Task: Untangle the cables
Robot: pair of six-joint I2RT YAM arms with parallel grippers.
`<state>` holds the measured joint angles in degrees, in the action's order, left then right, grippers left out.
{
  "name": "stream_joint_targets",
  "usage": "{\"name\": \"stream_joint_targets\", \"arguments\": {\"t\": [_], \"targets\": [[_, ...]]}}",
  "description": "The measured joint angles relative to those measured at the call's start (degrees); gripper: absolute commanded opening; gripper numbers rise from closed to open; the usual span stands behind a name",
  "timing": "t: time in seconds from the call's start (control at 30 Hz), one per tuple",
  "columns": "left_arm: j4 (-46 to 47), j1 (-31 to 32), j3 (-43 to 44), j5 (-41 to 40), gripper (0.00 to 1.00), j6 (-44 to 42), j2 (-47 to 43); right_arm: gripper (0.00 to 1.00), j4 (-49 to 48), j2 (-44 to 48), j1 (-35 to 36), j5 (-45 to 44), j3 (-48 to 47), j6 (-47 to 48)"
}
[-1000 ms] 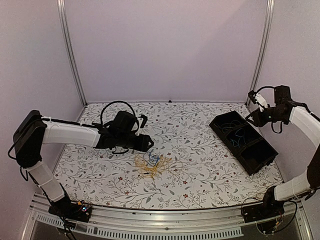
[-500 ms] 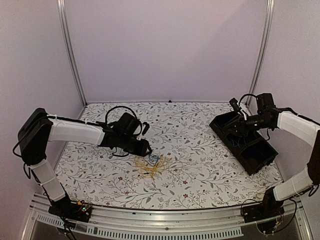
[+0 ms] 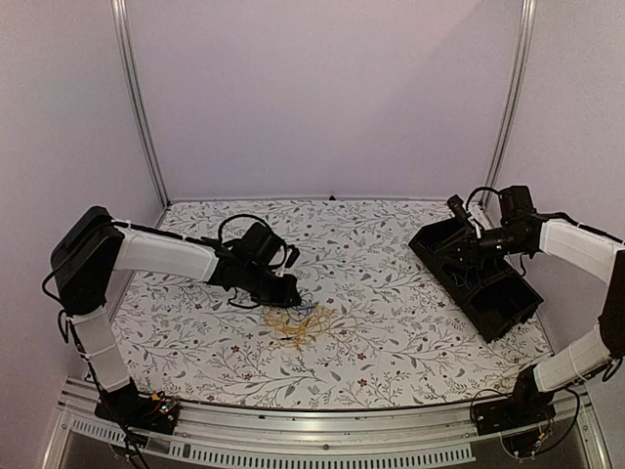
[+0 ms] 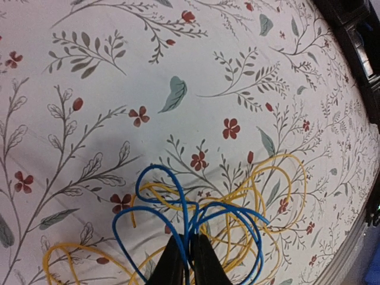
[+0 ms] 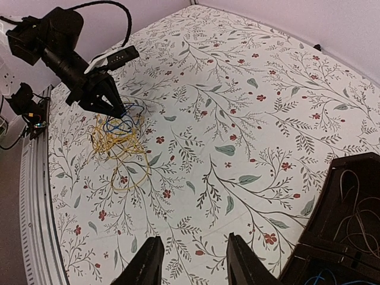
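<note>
Blue-yellow cables [image 3: 301, 324] mid-table, far from edges; left jaws tight on blue strands, right jaws spread beside tray [image 3: 503, 311].

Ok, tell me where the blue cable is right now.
In the top view the blue cable sits left of centre on the table, looped over the yellow cables in the tangle, with the left gripper pinching it.

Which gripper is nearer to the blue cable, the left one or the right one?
Left. The left gripper is pinching the blue cable; the right gripper hangs open far away, by the black bin.
</note>
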<state>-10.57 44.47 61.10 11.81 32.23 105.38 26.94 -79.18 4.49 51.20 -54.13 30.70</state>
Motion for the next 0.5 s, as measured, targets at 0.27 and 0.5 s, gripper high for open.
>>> {"name": "stream_joint_targets", "arguments": {"t": [0.27,0.5], "targets": [[-0.50,1.62,-0.02,-4.79,0.00,-5.14,-12.11,0.39,0.22,-0.85,0.46,0.92,-0.31,0.09],[7.93,4.33,-2.01,-4.74,0.00,-11.96,-25.27,0.42,1.55,-2.40,12.94,-0.68,-13.53,0.04]]}}
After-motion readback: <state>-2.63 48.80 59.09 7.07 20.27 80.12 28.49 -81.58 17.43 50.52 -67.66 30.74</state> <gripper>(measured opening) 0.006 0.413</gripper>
